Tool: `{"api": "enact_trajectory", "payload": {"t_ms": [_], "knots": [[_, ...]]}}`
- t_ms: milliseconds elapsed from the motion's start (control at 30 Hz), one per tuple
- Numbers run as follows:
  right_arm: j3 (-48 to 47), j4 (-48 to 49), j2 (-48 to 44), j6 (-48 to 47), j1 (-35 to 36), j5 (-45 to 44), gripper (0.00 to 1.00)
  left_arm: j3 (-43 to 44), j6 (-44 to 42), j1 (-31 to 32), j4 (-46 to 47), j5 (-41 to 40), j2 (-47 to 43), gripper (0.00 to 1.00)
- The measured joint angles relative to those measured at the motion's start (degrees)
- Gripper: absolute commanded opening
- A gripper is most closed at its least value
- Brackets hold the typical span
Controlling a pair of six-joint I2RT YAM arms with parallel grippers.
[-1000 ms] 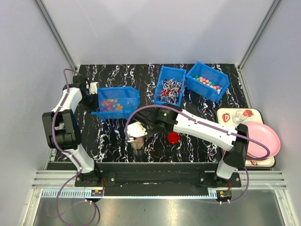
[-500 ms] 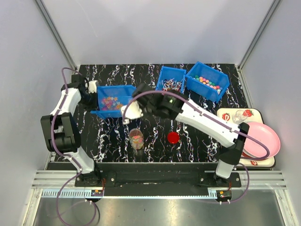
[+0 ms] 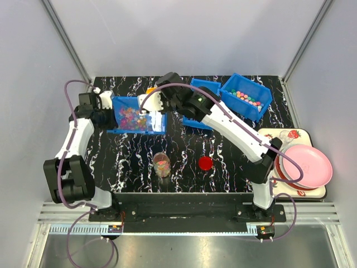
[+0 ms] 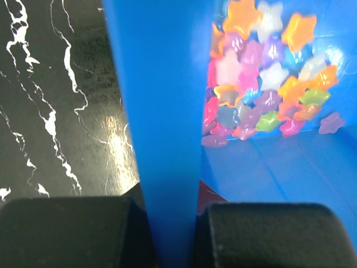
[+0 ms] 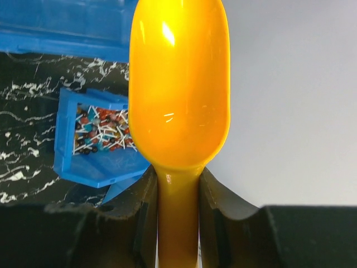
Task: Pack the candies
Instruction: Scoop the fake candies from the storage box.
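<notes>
Star-shaped candies (image 4: pixel 262 72) in several colours lie in the left blue bin (image 3: pixel 157 124). My left gripper (image 3: pixel 106 109) is shut on that bin's left wall (image 4: pixel 162 111), which runs up between its jaws. My right gripper (image 3: pixel 155 100) hovers at the bin's far right corner, shut on the handle of a yellow scoop (image 5: pixel 178 84). The scoop's bowl is empty. A small clear cup (image 3: pixel 162 164) with candies in it stands near the front. Small lollipops with white sticks lie in the middle bin. Pastel balls (image 3: pixel 245 96) fill the right bin.
A flat red lid (image 3: pixel 206 163) lies to the right of the cup. My right arm crosses over the middle bin (image 3: pixel 202 85). A pink plate (image 3: pixel 312 167) sits on a strawberry-print tray (image 3: pixel 270 137) at the right edge. Grey walls close in the table.
My right arm lifted the scoop away from the cup and swung it back and left to the left bin. My left gripper kept its hold and shifted a little with the bin.
</notes>
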State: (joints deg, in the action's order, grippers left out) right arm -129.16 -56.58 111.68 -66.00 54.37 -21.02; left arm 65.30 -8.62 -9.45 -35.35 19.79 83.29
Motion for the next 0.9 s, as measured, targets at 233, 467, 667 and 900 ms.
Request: {"api": "enact_trajectory", "payload": {"t_ms": [233, 467, 667, 900], "knots": [[-5.2, -1.5, -0.1, 2.6, 0.0, 2.6, 0.00, -3.0, 2.9, 0.0, 6.0, 0.2, 1.4, 0.00], [-6.9, -5.5, 0.3, 2.6, 0.0, 3.7, 0.00, -2.1, 6.6, -1.3, 6.6, 10.0, 8.7, 0.00], [-7.7, -5.7, 2.1, 2.6, 0.0, 4.2, 0.00, -2.1, 10.5, -4.3, 8.1, 24.2, 12.6, 0.00], [-7.7, -6.0, 3.8, 0.6, 0.0, 3.9, 0.00, -5.2, 11.5, -4.9, 13.8, 24.9, 9.7, 0.00]]}}
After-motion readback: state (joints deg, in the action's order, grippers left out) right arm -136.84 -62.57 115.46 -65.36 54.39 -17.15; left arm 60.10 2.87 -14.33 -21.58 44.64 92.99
